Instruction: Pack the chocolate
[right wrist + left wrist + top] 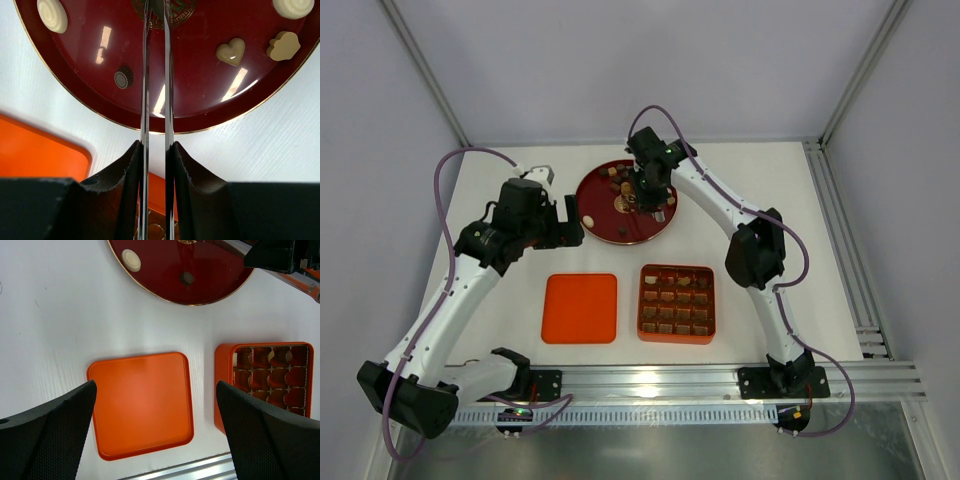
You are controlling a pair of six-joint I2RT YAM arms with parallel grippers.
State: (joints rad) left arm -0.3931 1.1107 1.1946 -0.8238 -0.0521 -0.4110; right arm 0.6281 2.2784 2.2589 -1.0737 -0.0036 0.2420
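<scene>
Right wrist view showed the tweezers (145,75) clamped in the right gripper (155,160), blades nearly together, tips cut off at the frame's top; whether they pinched anything could not be told. Beneath, the chocolate (231,51) lay scattered on the red plate (200,107).

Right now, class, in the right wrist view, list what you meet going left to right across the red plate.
White swirled round chocolate → dark ridged chocolate → metal tweezers → cream heart chocolate. The two cream pieces furthest right sit one above the other, so they are left out.
</scene>
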